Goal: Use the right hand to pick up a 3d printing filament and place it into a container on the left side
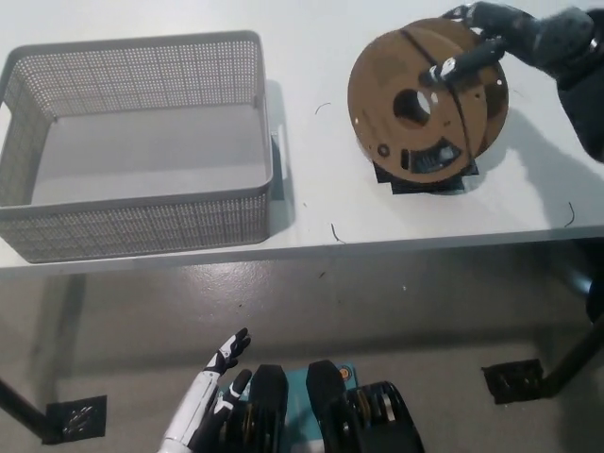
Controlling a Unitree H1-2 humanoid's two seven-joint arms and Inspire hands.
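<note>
Brown filament spool (425, 104) is gripped at its top rim by the black right hand (500, 38) — tilted upright. Grey basket (132, 142) sits well left of it; white left hand (212, 396) is held low, fingers apart.

The filament spool (427, 102) carries a label too small to read.

The filament spool (427, 104) is brown cardboard wound with black filament (a dark label low on its face). The basket (142, 222) is grey, perforated in a fine grid. The counter (311, 57) is white, the right hand (500, 33) black, the left hand (212, 401) white.
</note>
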